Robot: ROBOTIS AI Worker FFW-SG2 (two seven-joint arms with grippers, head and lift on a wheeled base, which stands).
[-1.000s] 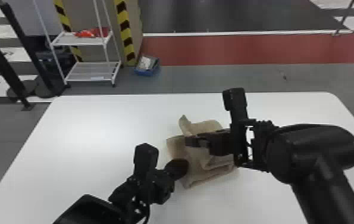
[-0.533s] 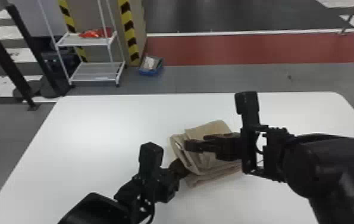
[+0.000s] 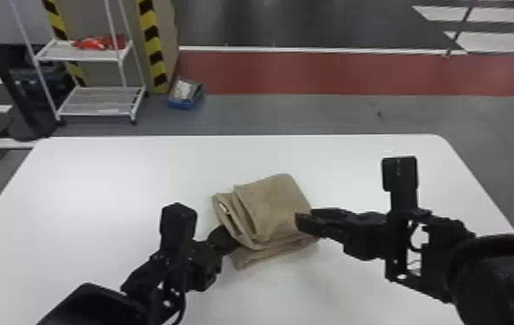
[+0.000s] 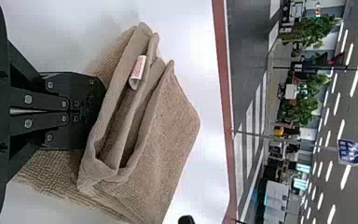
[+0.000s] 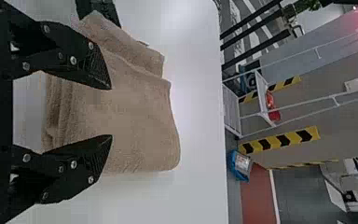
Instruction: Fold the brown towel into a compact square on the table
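One towel (image 3: 275,207), folded in layers and bearing one label (image 4: 138,71), lies on one table (image 3: 96,181), its left edge met by one left gripper (image 3: 226,240), two fingers together, its right side by one right gripper (image 3: 305,224), two fingers standing apart.

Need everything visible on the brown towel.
The brown towel looks like soft, fuzzy cloth, folded into a layered, slightly skewed stack; a lower layer sticks out on the near side. A small white label shows among the left edge's layers. It lies around mid-table. The left hand, shut, meets that edge; the right hand, open, is at the right side, contact unclear.
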